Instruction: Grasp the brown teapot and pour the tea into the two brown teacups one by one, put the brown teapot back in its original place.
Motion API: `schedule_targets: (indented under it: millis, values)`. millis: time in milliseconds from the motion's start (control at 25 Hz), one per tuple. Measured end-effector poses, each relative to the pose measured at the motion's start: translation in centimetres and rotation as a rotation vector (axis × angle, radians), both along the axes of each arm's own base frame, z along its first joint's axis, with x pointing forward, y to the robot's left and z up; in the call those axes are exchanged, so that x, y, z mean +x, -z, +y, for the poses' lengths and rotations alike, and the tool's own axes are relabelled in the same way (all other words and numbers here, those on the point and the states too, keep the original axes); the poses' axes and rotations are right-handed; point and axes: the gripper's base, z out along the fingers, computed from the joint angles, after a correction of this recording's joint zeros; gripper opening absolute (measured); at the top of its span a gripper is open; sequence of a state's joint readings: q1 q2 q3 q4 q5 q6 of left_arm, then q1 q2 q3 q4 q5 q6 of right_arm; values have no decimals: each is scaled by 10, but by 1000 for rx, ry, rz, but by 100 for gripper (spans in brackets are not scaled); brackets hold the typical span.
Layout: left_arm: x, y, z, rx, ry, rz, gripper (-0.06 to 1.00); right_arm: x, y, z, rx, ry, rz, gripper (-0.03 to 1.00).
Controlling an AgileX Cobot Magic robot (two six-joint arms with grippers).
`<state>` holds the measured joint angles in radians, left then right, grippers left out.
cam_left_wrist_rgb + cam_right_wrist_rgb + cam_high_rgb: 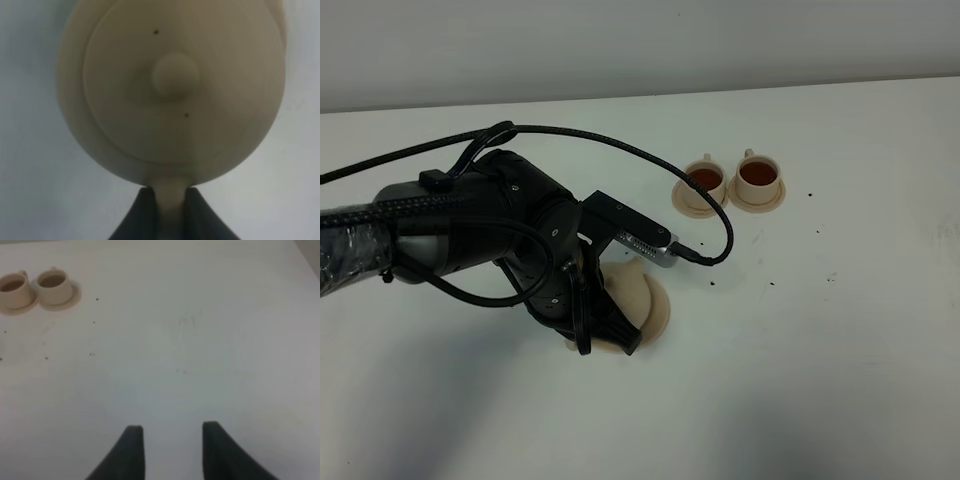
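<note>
The brown teapot (175, 90) fills the left wrist view, seen from above with its knobbed lid. My left gripper (170, 194) is shut on its loop handle. In the exterior high view the left arm hides most of the teapot (626, 282); it is over the flat round saucer (661, 308), and I cannot tell if it touches. My left gripper (607, 340) is at the saucer's near edge. The two brown teacups (704, 181) (758, 175) stand on small saucers at the back right, both holding dark tea. They also show in the right wrist view (13, 288) (53, 285). My right gripper (171, 432) is open and empty.
The white table (840, 330) carries a few dark specks near the cups and the teapot. The left arm's black cable (720, 215) loops close to the left cup. The right arm is out of the exterior high view.
</note>
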<state>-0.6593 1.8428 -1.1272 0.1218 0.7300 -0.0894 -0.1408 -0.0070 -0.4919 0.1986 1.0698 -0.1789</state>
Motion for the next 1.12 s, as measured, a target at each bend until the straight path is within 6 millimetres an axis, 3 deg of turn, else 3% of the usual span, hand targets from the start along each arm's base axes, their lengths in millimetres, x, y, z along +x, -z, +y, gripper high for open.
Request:
schedule_targets:
  millis: [1120]
  values:
    - [0, 12, 1, -1, 13, -22, 15, 0, 0, 0, 0, 0, 0, 31]
